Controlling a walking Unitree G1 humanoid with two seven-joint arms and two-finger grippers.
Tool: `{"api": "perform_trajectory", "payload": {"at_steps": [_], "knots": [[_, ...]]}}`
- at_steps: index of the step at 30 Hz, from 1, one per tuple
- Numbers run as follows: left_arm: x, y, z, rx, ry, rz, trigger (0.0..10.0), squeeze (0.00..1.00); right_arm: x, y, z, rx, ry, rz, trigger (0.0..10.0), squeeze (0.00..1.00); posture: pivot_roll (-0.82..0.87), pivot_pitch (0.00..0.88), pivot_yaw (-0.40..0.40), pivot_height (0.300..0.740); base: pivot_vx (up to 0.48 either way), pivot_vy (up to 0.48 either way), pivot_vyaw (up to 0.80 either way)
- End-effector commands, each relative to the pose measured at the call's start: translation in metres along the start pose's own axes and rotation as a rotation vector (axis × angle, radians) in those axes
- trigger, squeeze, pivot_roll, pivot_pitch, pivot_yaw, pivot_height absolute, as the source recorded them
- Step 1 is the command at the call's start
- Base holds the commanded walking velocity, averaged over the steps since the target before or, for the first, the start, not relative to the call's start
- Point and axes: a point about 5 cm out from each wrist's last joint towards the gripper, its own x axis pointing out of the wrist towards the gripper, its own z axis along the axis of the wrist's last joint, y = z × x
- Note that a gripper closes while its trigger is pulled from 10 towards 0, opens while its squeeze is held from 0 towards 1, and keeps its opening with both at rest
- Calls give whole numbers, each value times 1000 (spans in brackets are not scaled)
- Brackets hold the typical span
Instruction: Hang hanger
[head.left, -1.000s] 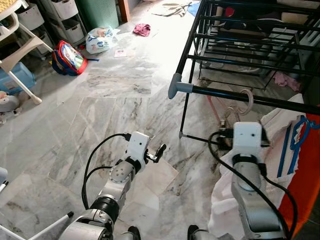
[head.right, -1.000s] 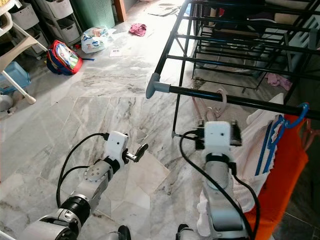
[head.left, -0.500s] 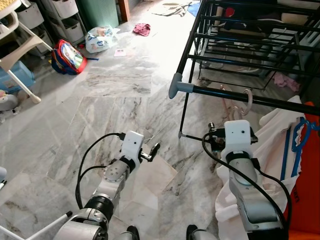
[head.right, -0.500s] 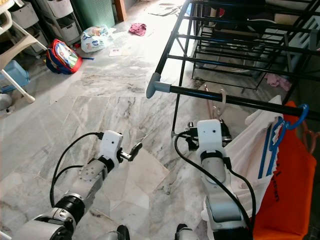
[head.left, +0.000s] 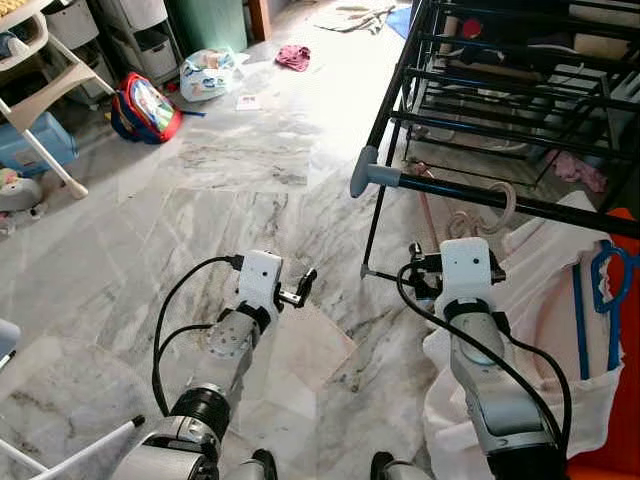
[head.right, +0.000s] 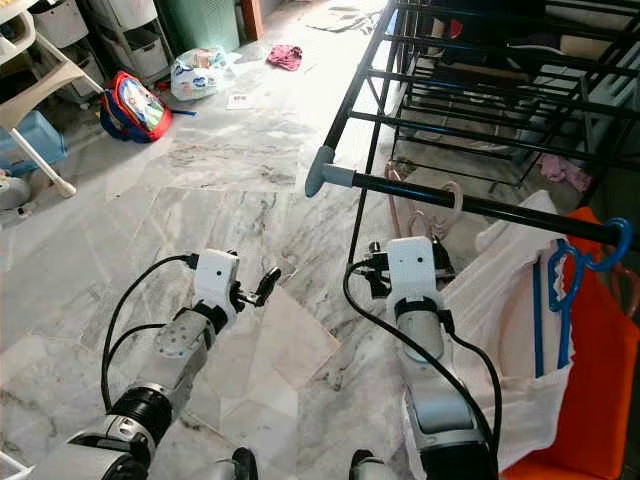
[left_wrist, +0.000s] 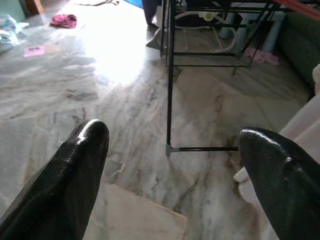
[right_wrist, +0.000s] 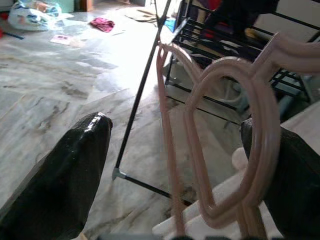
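Observation:
A pale pink hanger (right_wrist: 262, 145) hangs by its hook (head.left: 494, 208) on the black rail (head.left: 560, 208) of the drying rack, with a white cloth (head.left: 545, 300) draped below it. My right gripper (right_wrist: 177, 130) is open close by the hanger, below the rail. Its fingers (right_wrist: 82, 160) stand wide, the right one behind the hanger, without touching it. My left gripper (head.left: 300, 287) is open low over the marble floor, to the left of the rack, with nothing between its fingertips (left_wrist: 87, 145).
The rack's grey end cap (head.left: 366, 176) and thin leg (head.left: 372, 235) stand between my arms. A blue hanger (head.left: 598, 290) and orange fabric (head.right: 600, 330) hang at the right. A red backpack (head.left: 146, 108), a plastic bag (head.left: 210, 74) and a white chair (head.left: 45, 105) lie far left.
My right gripper has stayed just below the rail, with the pink hanger still hooked there. The left arm has drifted slightly left. The camera has shifted a little.

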Motion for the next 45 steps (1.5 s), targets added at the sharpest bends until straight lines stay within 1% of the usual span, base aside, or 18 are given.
{"api": "perform_trajectory", "payload": {"at_steps": [1,3,9,13,21,27,37,39,40,42,45], "knots": [[0,1,0,-4,14,-16,10000,0,1,1,3,2,-16,-10,10000,1000,-59,169,33,740,0,0,-638],[2,2,1,-7,19,-7,10000,0,3,3,2,-10,-19,1,10000,1000,-59,168,40,740,0,0,-759],[1,3,1,-1,23,-15,10000,0,6,1,1,-2,-17,-13,10000,1000,-58,163,45,740,0,135,-734],[1,4,2,9,23,-29,10000,0,8,3,5,-6,-32,-11,10000,1000,-53,161,54,740,0,69,0],[0,6,1,17,29,-31,10000,0,9,10,6,-11,-41,1,10000,1000,-46,157,56,740,0,270,0],[-1,5,-1,27,34,-40,10000,0,7,10,5,-23,-46,6,10000,1000,-46,157,61,740,0,87,0],[0,3,-1,37,38,-57,10000,0,4,0,-4,-57,-2,-86,10000,1000,-51,162,71,740,0,0,0],[0,1,-1,42,39,-70,10000,0,5,-7,-5,-71,9,-141,10000,992,-52,161,75,740,0,0,0],[0,1,-1,43,39,-72,10000,0,6,-10,-5,-60,7,-159,10000,980,-52,161,76,740,0,0,0],[0,0,-1,43,38,-77,10000,0,7,-12,-3,-80,-2,-171,10000,945,-52,160,77,740,0,0,0],[0,0,0,44,37,-80,10000,0,5,-17,-1,-95,-21,-199,10000,933,-51,159,78,740,0,0,0]]}}
